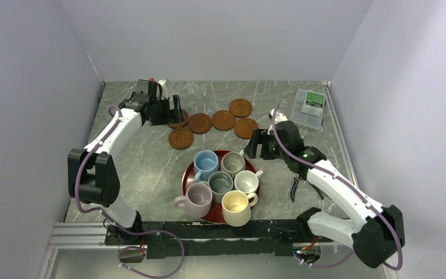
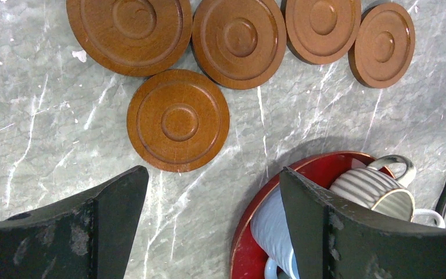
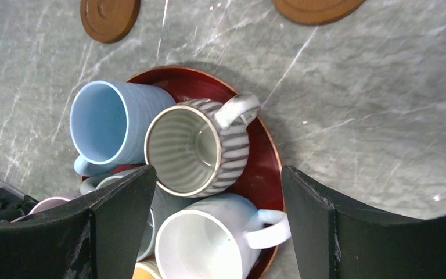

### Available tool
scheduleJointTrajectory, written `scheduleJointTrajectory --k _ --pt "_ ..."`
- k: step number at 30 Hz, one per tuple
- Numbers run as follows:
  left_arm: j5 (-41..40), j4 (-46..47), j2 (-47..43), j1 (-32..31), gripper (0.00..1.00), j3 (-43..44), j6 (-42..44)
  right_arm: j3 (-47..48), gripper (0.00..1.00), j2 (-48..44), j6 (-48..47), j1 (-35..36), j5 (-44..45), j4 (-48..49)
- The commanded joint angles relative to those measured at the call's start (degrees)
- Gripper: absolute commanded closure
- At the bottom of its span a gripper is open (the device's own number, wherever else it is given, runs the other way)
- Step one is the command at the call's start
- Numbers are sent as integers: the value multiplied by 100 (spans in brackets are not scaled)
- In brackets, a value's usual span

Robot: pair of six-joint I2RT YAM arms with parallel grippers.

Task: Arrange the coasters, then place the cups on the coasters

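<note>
top external shows all six coasters (image 1: 200, 122) clustered just behind the red tray (image 1: 186, 176), one half hidden under the left gripper (image 1: 164, 110). left wrist only catches five, right wrist just two. i count six cups (image 1: 220, 183), all packed on the tray. left claw is spread wide and empty behind the tray, right gripper (image 3: 215, 170) is wide and empty over the tray's far side.

You have no text, brand or number that can be read in any of the three views. The one printed thing is a green-and-white label (image 1: 313, 100) on the clear plastic box (image 1: 308, 113) at about two o'clock on the table (image 1: 151, 168) in the overhead view, and its print is too small and blurred for you to make out.
</note>
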Motion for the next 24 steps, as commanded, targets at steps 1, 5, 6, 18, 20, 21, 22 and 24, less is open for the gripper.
scheduleJointTrajectory --k 1,5,6,18,20,21,22,24 --pt "43 27 -106 -13 11 211 70 349 18 410 646 457 555 -120" --pt "3 185 -214 -21 11 31 48 613 21 910 980 772 1031 -272" --pt "-11 158 -211 -22 11 62 52 710 22 1041 1034 820 1153 -350" --pt "156 81 -272 -22 11 118 37 1946 37 2387 199 1216 1641 -1383" --pt "173 66 -276 -22 11 130 29 2101 39 2613 151 1294 1775 -1557" --pt "180 57 -277 -22 11 142 34 2175 40 2720 136 1336 1833 -1607" --pt "185 55 -283 -18 11 143 30 2244 42 2826 142 1373 1875 -1658" --pt "181 68 -291 -22 11 129 36 2385 45 3010 157 1475 2002 -1738"
